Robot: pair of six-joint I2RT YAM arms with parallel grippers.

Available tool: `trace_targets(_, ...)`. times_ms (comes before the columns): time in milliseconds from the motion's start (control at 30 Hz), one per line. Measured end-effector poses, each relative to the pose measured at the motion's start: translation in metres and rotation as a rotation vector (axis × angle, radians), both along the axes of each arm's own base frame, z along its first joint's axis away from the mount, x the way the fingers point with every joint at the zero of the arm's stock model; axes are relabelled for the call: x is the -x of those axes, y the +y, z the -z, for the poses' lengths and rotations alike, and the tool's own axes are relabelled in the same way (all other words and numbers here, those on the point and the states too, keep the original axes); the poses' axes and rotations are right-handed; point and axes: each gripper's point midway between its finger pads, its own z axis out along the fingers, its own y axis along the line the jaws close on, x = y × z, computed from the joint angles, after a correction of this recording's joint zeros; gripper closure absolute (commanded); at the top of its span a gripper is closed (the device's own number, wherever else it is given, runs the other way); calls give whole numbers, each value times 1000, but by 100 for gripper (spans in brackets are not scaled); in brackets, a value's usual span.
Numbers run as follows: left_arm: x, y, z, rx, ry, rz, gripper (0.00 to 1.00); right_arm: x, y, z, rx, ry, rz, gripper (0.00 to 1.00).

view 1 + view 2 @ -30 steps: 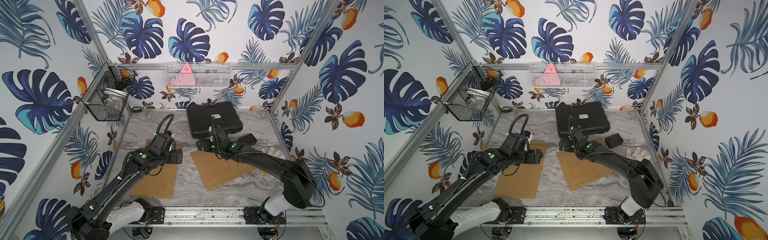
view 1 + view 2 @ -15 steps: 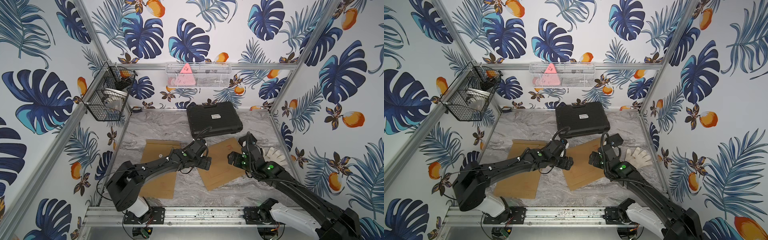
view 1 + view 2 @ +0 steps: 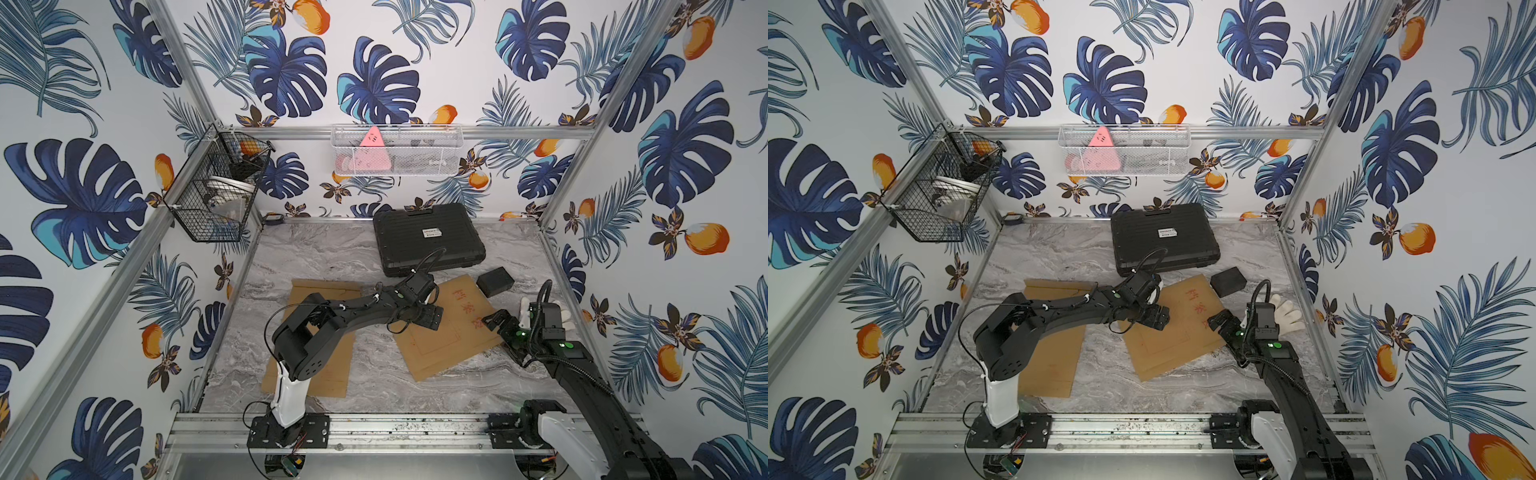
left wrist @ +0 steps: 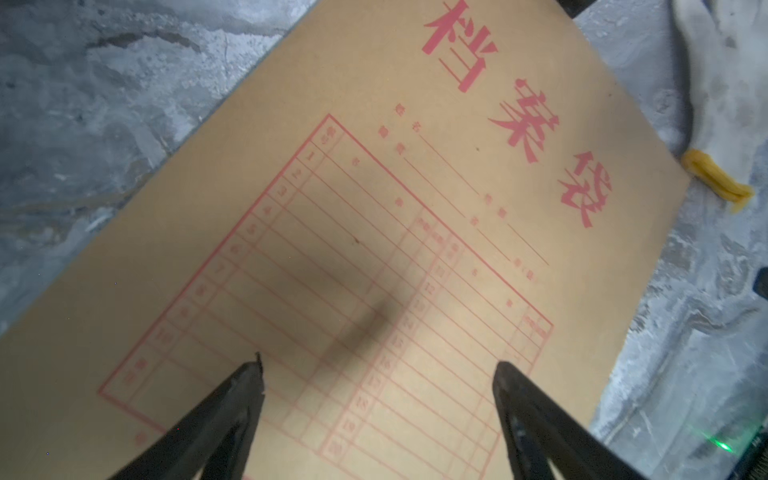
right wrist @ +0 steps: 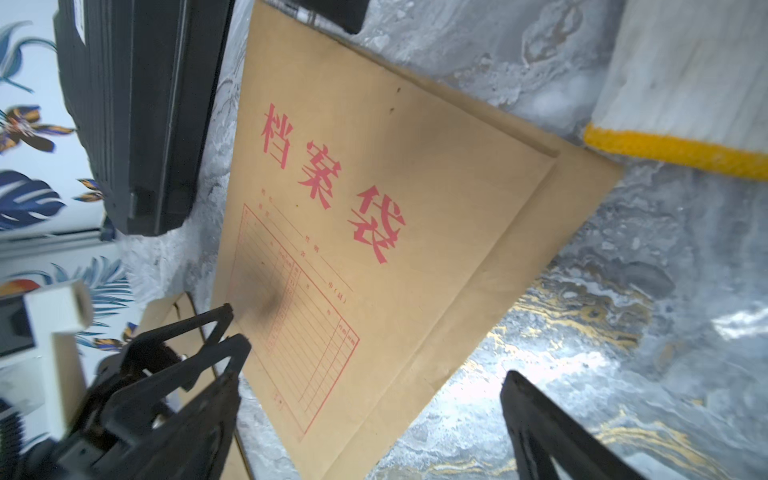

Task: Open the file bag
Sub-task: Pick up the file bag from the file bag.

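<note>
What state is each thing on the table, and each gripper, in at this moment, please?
file bag: flat on the table, printed side up, not gripped.
second file bag: flat, partly hidden.
black case: closed.
white glove: lying on the table, partly hidden.
left gripper: open, above the file bag.
right gripper: open, empty.

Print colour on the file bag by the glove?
Red on the brown file bag; clearest in the left wrist view.

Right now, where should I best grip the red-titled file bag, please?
Probably the flap jutting past the title end of the file bag, coming low from the white glove side: it lies flat, so only that layer offers an edge.
</note>
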Motion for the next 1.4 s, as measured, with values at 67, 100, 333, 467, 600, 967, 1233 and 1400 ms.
trace_targets(67,-5,-2,5,0,7,0,9,-1,-3,4,-56,2,24,1)
trace_targets(100,-8,-2,8,-4,11,0,9,-2,-4,6,-85,6,39,1)
trace_targets(333,-18,-5,18,-5,23,8,7,-11,-9,13,-221,-5,82,2)
trace_targets(467,-23,-7,19,-2,14,5,7,-17,-12,13,-260,-27,85,3)
trace_targets(600,-27,-10,21,1,-8,18,7,-19,-13,16,-278,-22,88,3)
trace_targets(967,-27,-10,22,19,-35,20,7,-21,-15,32,-290,9,93,3)
trace_targets(1233,-27,-10,22,29,-46,23,6,-26,-13,36,-310,-19,71,3)
trace_targets(1400,-26,-10,21,33,-48,24,6,-29,-11,35,-332,-48,69,3)
